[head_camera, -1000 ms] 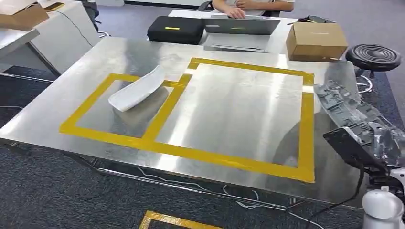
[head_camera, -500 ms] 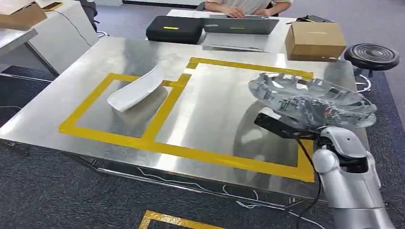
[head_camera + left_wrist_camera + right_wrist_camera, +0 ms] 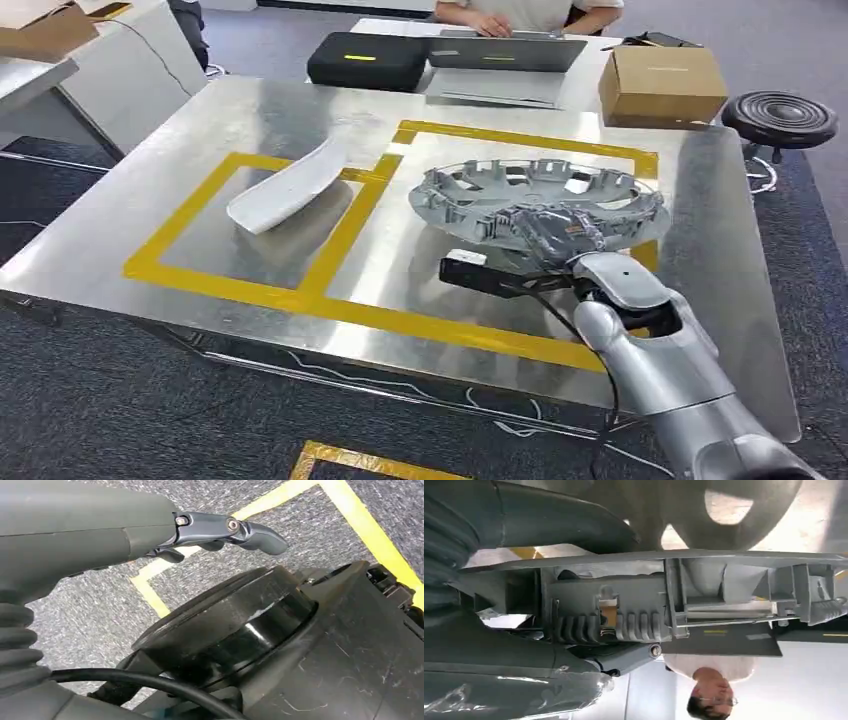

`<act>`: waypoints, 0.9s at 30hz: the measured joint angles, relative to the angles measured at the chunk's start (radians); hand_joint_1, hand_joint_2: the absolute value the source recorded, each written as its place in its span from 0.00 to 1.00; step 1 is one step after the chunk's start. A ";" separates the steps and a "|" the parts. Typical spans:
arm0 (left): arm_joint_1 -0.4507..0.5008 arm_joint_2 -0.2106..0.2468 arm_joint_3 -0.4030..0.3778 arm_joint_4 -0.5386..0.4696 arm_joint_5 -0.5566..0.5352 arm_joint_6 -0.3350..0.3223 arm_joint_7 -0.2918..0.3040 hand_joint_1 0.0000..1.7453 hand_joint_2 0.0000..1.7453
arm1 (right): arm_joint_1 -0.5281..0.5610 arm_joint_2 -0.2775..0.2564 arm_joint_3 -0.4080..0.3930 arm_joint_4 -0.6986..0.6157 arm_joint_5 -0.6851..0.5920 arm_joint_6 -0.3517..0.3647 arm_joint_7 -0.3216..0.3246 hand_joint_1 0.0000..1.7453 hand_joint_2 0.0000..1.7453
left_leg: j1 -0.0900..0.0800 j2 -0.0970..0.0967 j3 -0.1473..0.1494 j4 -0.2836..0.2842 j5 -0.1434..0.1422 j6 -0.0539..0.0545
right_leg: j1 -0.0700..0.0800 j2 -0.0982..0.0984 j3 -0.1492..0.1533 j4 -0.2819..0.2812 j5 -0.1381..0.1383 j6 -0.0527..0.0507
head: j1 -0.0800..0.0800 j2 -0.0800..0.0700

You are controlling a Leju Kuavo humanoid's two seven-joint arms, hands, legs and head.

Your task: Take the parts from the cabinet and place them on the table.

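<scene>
Head view shows the right hand (image 3: 560, 232) gripping a grey wheel cover (image 3: 535, 200) at the near part of its rim, above the steel table (image 3: 200, 120). Its fingers are closed on that rim edge; the round body of the cover spreads away from them, out over the larger yellow tape rectangle (image 3: 520, 140). The cover lies roughly flat with its ribbed, clipped inner side facing up. Being round, it has no long axis to speak of; its face looks a little tilted, and whether it touches the table cannot be told.

Right wrist view, close behind that hand, has the thick grey thumb (image 3: 569, 525) pressed on one face of the rim and the darker fingers (image 3: 624, 660) on the other face, so the ribbed edge of the cover sits clamped between them.

Well off to the far side of the fingers, a white curved part (image 3: 285, 185) lies in the smaller tape rectangle, its long axis running diagonally, one end over the tape.

Left wrist view shows the left hand (image 3: 220, 532) above grey carpet (image 3: 90, 610) with yellow floor tape (image 3: 370, 540); its fingers are curled loosely and hold nothing.
</scene>
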 joint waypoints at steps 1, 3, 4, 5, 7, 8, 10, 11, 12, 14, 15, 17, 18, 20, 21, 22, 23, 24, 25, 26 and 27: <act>0.000 0.000 0.000 0.000 -0.001 0.000 0.000 0.00 1.00 | -0.002 0.002 0.004 0.005 -0.001 0.000 0.000 1.00 1.00 | 0.000 0.000 0.000 0.000 0.000 0.000 | 0.000 0.000 0.000 0.000 0.000 0.000 | 0.000 0.000; 0.000 0.002 0.000 0.000 -0.003 0.000 0.000 0.00 1.00 | -0.007 0.005 0.014 0.015 -0.009 -0.002 0.000 1.00 1.00 | 0.000 0.000 0.000 0.000 0.000 0.000 | 0.000 0.000 0.000 0.000 0.000 0.000 | 0.000 0.000; 0.000 0.002 0.001 0.000 -0.004 0.000 0.000 0.00 1.00 | -0.008 0.006 0.018 0.021 -0.016 -0.003 0.000 1.00 1.00 | 0.000 0.000 0.000 0.000 0.000 0.000 | 0.000 0.000 0.000 -0.001 0.000 0.000 | 0.000 0.000; 0.000 0.003 0.001 0.000 -0.005 0.000 0.002 0.00 1.00 | -0.010 0.007 0.021 0.025 -0.019 -0.003 0.003 1.00 1.00 | 0.000 0.000 0.000 0.000 0.000 0.000 | 0.000 0.000 0.000 -0.001 0.000 0.000 | 0.000 0.000; 0.000 0.003 0.002 0.000 -0.005 0.000 0.005 0.00 1.00 | -0.013 0.008 0.026 0.033 -0.029 -0.007 0.004 1.00 1.00 | 0.000 0.000 0.000 0.000 0.000 0.000 | 0.000 0.000 0.000 -0.001 0.000 0.000 | 0.000 0.000; 0.000 0.003 0.003 0.000 -0.005 0.000 0.008 0.00 1.00 | -0.014 0.008 0.027 0.037 -0.033 -0.010 0.005 1.00 1.00 | 0.000 0.000 0.000 0.000 0.000 0.000 | 0.000 0.000 0.001 -0.002 0.000 0.000 | 0.000 0.000; 0.000 0.004 0.004 0.000 -0.006 0.000 0.013 0.00 1.00 | -0.015 0.008 0.027 0.043 -0.035 -0.012 0.008 1.00 1.00 | 0.000 0.000 0.000 0.000 0.000 0.000 | 0.000 0.000 0.001 -0.002 0.000 0.000 | 0.000 0.000; 0.000 0.005 0.004 0.000 -0.008 0.000 0.013 0.00 1.00 | -0.016 0.008 0.028 0.046 -0.037 -0.012 0.008 1.00 1.00 | 0.000 0.000 0.000 0.000 0.000 0.000 | 0.000 0.000 0.001 -0.002 0.000 0.000 | 0.000 0.000; 0.000 0.005 0.004 0.000 -0.010 -0.002 0.013 0.00 1.00 | -0.018 0.008 0.029 0.049 -0.038 -0.012 0.011 1.00 1.00 | 0.000 0.000 0.000 0.000 0.000 0.000 | 0.000 0.000 0.001 -0.002 0.000 0.001 | 0.000 0.000; 0.000 0.007 0.005 0.000 -0.014 -0.005 0.011 0.00 1.00 | -0.026 0.008 0.031 0.057 -0.044 -0.007 0.012 1.00 1.00 | 0.000 0.000 0.000 0.000 0.000 0.000 | 0.000 0.000 0.001 -0.002 0.001 0.001 | 0.000 0.000; 0.000 0.008 0.005 0.000 -0.016 -0.007 0.010 0.00 1.00 | -0.031 0.008 0.032 0.062 -0.047 -0.004 0.012 1.00 1.00 | 0.000 0.000 0.000 0.000 0.000 0.000 | 0.000 0.000 0.001 -0.002 0.001 0.001 | 0.000 0.000; 0.001 0.009 0.006 0.000 -0.018 -0.010 0.006 0.00 1.00 | -0.040 0.008 0.033 0.071 -0.051 0.000 0.012 1.00 1.00 | 0.000 0.000 0.000 0.000 0.000 0.001 | 0.000 0.000 0.001 -0.002 0.001 0.001 | 0.000 0.000; 0.001 0.010 0.007 0.000 -0.019 -0.010 0.004 0.00 1.00 | -0.043 0.008 0.034 0.075 -0.052 0.000 0.011 1.00 1.00 | 0.000 0.000 0.000 0.000 0.000 0.001 | 0.000 0.000 0.001 -0.003 0.001 0.001 | 0.000 0.000; 0.002 0.011 0.009 0.000 -0.026 -0.012 0.002 0.00 1.00 | -0.049 0.008 0.040 0.085 -0.056 0.000 0.008 1.00 1.00 | 0.000 0.000 0.000 0.000 0.000 0.001 | 0.000 0.000 0.001 -0.003 0.001 0.001 | 0.000 0.000; 0.002 0.012 0.010 0.000 -0.027 -0.015 0.002 0.00 1.00 | -0.051 0.008 0.041 0.089 -0.057 0.000 0.007 1.00 1.00 | 0.000 0.000 0.000 0.000 0.000 0.001 | 0.000 0.000 0.001 -0.003 0.001 0.001 | 0.000 0.000; 0.002 0.013 0.011 0.000 -0.028 -0.018 0.001 0.00 1.00 | -0.053 0.008 0.043 0.094 -0.060 0.000 0.007 1.00 1.00 | 0.000 0.000 0.000 0.000 0.000 0.001 | 0.000 0.000 0.001 -0.003 0.001 0.001 | 0.000 0.000; 0.002 0.013 0.012 0.000 -0.030 -0.024 -0.002 0.00 1.00 | -0.055 0.008 0.045 0.099 -0.061 0.000 0.006 1.00 1.00 | 0.000 0.000 0.000 0.000 0.000 0.001 | 0.000 0.000 0.001 -0.003 0.001 0.001 | 0.000 0.000; 0.002 0.013 0.014 0.000 -0.032 -0.035 -0.007 0.00 1.00 | -0.058 0.008 0.047 0.104 -0.062 0.000 0.004 1.00 1.00 | 0.000 0.000 0.000 0.000 0.000 0.001 | 0.000 0.000 0.001 -0.003 0.001 0.001 | 0.000 0.000; 0.002 0.014 0.015 0.000 -0.038 -0.040 -0.012 0.00 1.00 | -0.062 0.008 0.050 0.108 -0.063 0.001 0.002 1.00 1.00 | 0.000 0.000 0.000 0.000 0.000 0.001 | 0.000 0.000 0.001 -0.003 0.001 0.001 | 0.000 0.000; 0.002 0.014 0.016 0.000 -0.046 -0.041 -0.018 0.00 1.00 | -0.066 0.008 0.055 0.115 -0.062 0.001 0.002 1.00 1.00 | 0.000 0.000 0.000 0.000 0.000 0.001 | 0.000 0.000 0.001 -0.003 0.001 0.001 | 0.000 0.000; 0.001 0.014 0.018 0.000 -0.052 -0.043 -0.018 0.00 1.00 | -0.070 0.008 0.059 0.120 -0.061 0.001 0.002 1.00 1.00 | 0.000 0.000 0.000 0.000 0.000 0.001 | 0.000 0.000 0.001 -0.003 0.001 0.001 | 0.000 0.000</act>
